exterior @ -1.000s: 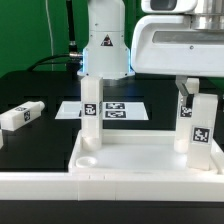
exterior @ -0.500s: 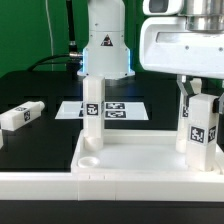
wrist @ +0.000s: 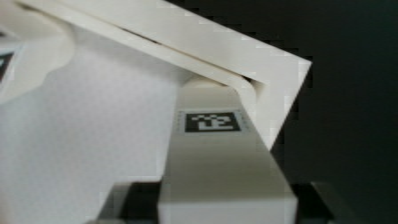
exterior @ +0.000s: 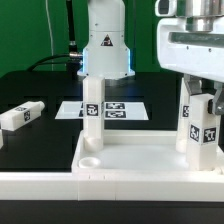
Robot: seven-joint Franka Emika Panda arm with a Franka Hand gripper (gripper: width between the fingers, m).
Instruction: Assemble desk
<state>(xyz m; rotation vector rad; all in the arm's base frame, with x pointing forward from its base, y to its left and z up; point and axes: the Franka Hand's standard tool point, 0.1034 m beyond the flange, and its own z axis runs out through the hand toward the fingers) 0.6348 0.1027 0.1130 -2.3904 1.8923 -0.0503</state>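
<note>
Exterior view: four legs, one desk top.

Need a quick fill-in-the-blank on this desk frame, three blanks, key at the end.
1. The end effector grips an upright leg at the exterior view's ____.
2. A second leg stands ____ in the desk top.
3. A loose leg lies on the ____ table.

Missing words: right; upright; black

Marker board on black table
</note>
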